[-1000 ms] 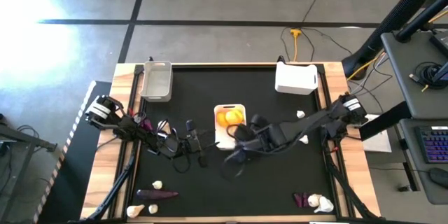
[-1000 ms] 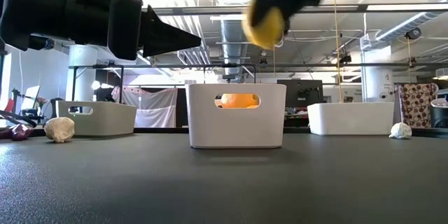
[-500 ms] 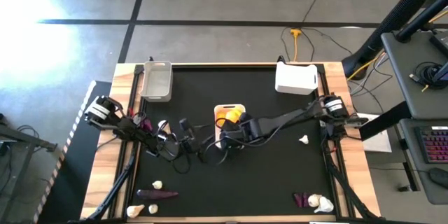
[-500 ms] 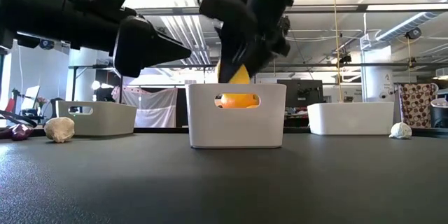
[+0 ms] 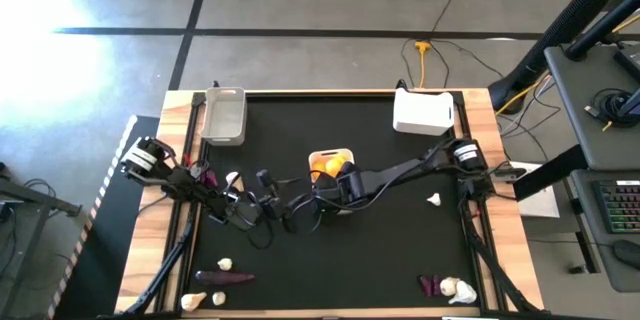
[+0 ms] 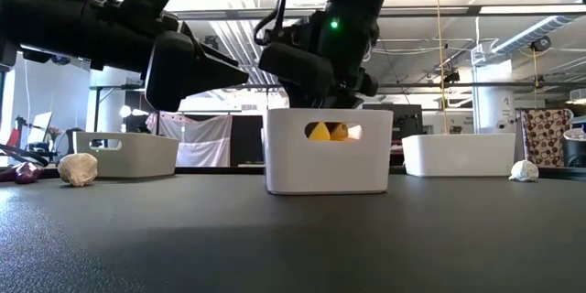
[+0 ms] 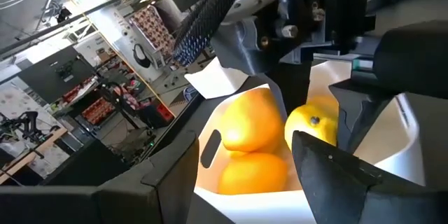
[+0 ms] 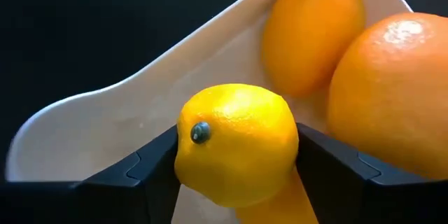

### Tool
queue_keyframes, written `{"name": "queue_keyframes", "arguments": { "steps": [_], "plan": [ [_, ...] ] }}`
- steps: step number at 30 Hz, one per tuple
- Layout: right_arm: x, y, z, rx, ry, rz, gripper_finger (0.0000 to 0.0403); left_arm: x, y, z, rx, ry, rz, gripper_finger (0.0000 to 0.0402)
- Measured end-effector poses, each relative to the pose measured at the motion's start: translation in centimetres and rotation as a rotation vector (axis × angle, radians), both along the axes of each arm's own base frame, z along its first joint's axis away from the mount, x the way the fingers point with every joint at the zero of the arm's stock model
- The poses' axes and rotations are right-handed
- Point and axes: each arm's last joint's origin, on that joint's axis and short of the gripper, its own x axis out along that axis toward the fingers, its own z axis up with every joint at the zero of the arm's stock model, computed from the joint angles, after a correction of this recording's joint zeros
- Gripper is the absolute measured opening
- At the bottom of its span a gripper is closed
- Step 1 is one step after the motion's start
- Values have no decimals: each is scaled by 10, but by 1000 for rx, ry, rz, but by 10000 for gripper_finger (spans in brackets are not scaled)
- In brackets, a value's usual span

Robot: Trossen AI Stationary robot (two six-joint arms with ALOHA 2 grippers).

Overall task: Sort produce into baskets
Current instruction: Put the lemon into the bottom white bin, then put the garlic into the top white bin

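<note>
Right end effector: lowered into the centre white basket, lemon seated between its two fingers, both touching the peel; apparently at the point of release, so held low over the other fruit rather than dropped from height. Grip present, looseness impossible to judge.

Left end effector: hovering just left of the centre basket, fingers parted, nothing between them; apparently waiting clear of the working arm.

Centre white basket: mid-surface; contents three fruits plus the lemon being delivered. Yellow fruit visible through the handle slot in the low view.

Grey basket: far left corner; nothing visible inside from above.

Second white basket: far right; interior not readable.

Unsorted produce, loose on the surface:
- garlic bulb, right of centre
- garlic bulb, near left
- purple eggplant, near left, just beside it
- garlic bulb, near left corner
- purple piece and garlic bulb, touching, near right corner

Judgement: round fruit nearly gathered; purple and white pieces not yet sorted.
</note>
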Motion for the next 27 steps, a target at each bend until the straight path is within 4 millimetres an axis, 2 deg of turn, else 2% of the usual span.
{"name": "queue_keyframes", "arguments": {
  "steps": [5, 8, 12, 15, 20, 23, 27],
  "plan": [
    [0, 0, 3, 1, -1, 0, 270, 0, 0, 0, 0, 0, 0, 212],
    [3, 1, 11, 6, -23, 0, 282, 0, 0, 0, 0, 0, 0, 212],
    [5, 1, 30, 15, -13, 14, 294, 0, 0, 0, -5, -3, 0, 212],
    [5, 3, 53, -7, 13, 18, 296, 0, 0, 0, -12, -7, 0, 212],
    [-6, 25, 90, -101, 47, 41, 281, 2, -1, 4, -59, -55, 0, 212],
    [-19, 45, 101, -169, 82, 47, 267, 4, -3, 5, -95, -73, -45, 212],
    [-51, 67, 105, -238, 232, -16, 249, 5, -5, 5, -142, -86, -118, 212]
  ]
}}
